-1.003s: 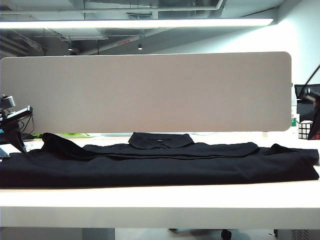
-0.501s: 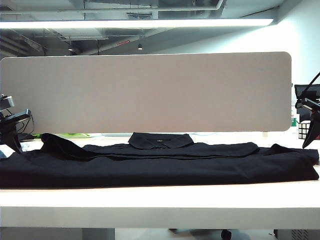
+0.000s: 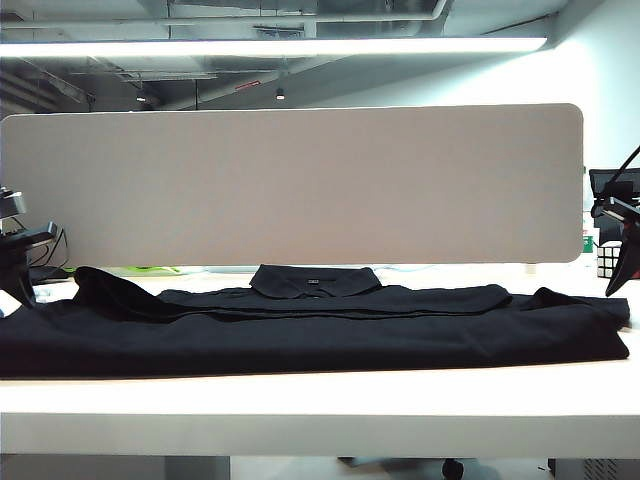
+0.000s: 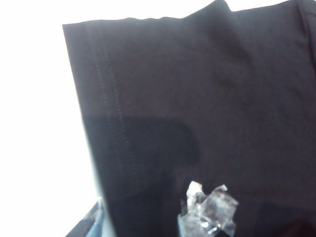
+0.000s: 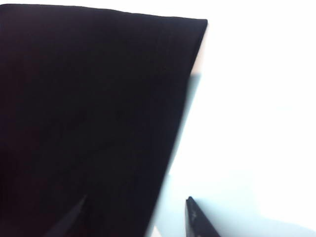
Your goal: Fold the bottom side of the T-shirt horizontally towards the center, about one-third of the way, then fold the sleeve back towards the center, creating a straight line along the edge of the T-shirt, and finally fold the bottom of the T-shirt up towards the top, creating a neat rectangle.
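Observation:
The black T-shirt point(image 3: 320, 335) lies stretched across the white table point(image 3: 320, 405), folded into a long band, with its collar point(image 3: 315, 281) at the back middle. I cannot single out the sleeve or the bottom of the T-shirt. At the shirt's left end, my left gripper point(image 3: 18, 285) point(image 4: 148, 222) is open and straddles a double-stitched edge point(image 4: 106, 98). Its taped finger point(image 4: 207, 212) is over the cloth. My right gripper point(image 3: 616, 270) point(image 5: 136, 217) is open at the shirt's right end. One of its fingers is over the cloth and the other finger point(image 5: 197, 219) is over bare table.
A long grey partition panel point(image 3: 300, 180) stands right behind the shirt. A black wire basket sits at the far right, close to my right gripper. The table's front edge point(image 3: 320, 440) runs a little below the shirt.
The shirt has slid slightly to the left. My left gripper has moved slightly leftward at the left end. My right gripper has sunk toward the table at the right end.

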